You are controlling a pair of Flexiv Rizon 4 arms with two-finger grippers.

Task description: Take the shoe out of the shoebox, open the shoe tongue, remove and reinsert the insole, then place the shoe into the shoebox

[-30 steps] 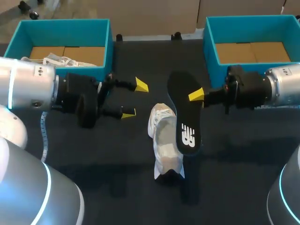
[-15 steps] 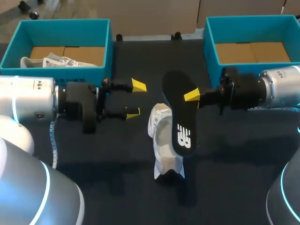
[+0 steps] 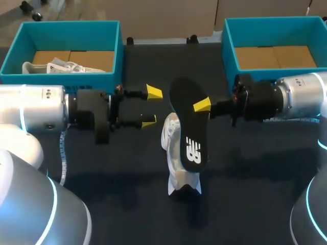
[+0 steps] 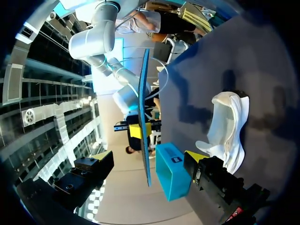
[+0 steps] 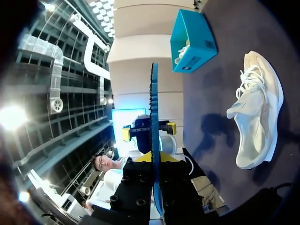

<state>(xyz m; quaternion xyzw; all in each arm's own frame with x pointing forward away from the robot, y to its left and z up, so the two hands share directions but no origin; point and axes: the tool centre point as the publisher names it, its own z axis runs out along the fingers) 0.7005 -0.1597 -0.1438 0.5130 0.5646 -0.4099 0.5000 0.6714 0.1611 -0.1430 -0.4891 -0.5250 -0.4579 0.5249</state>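
Observation:
A white shoe (image 3: 182, 179) lies on the dark table at the middle. My right gripper (image 3: 201, 105) is shut on the edge of a black insole (image 3: 186, 122), holding it in the air above the shoe. In the right wrist view the insole (image 5: 153, 122) stands edge-on between my fingers, with the shoe (image 5: 257, 119) beside it. My left gripper (image 3: 151, 106) stands open just left of the insole, nothing in it. The left wrist view has the insole (image 4: 146, 117) edge-on ahead of its open fingers (image 4: 100, 156) and the shoe (image 4: 227, 127) on the table.
A teal shoebox (image 3: 66, 78) at the back left holds a second white shoe (image 3: 57, 66). Another teal shoebox (image 3: 228, 48) at the back right shows only its cardboard floor. My two arms flank the shoe from either side.
My right gripper has carried the insole leftward, closer to the left gripper. The left arm has shifted slightly to the right. The shoe has not moved.

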